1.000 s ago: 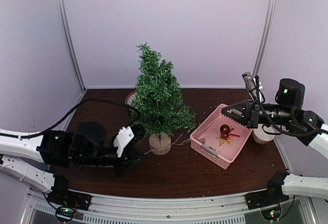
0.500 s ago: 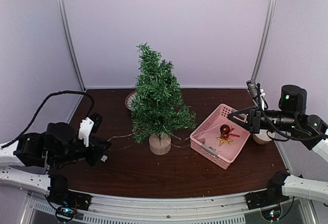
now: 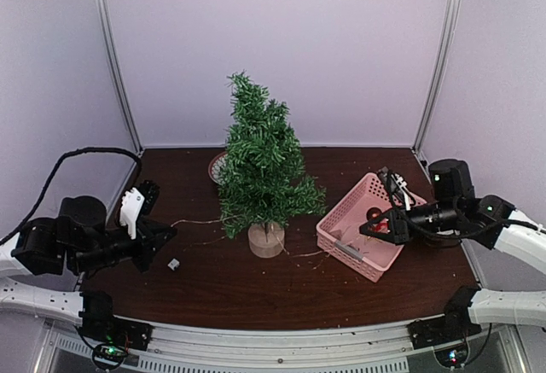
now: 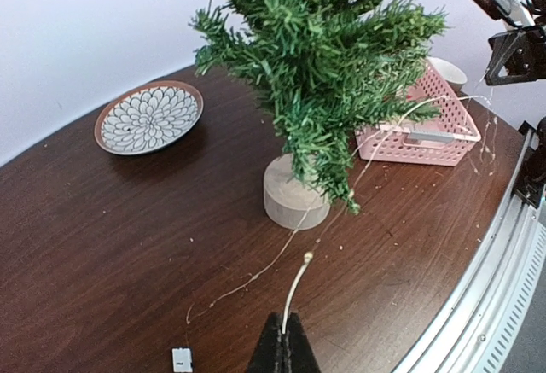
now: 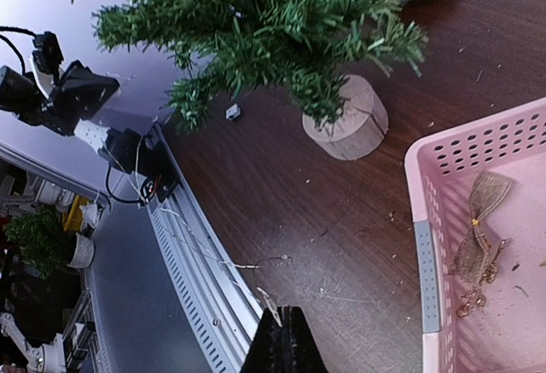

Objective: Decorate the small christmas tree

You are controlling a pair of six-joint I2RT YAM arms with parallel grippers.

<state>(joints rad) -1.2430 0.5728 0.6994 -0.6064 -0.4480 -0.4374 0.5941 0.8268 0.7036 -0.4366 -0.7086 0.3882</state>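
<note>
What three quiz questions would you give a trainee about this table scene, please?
1. True or false: the left gripper stands open and holds nothing.
2. Beside what does the thin wire pass? A) the small christmas tree B) a book C) a bottle
3. Fill in: the basket is ___ in colour.
Key: 1 false, it is shut on the thin wire; 2 A; 3 pink.

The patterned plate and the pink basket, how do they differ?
The plate is round and shallow with a white petal pattern; the basket is rectangular, pink, with perforated walls. The plate is bare; the basket holds ornaments, a burlap bow among them. The plate lies left of the tree, the basket right of it. Both rest on the dark table.
</note>
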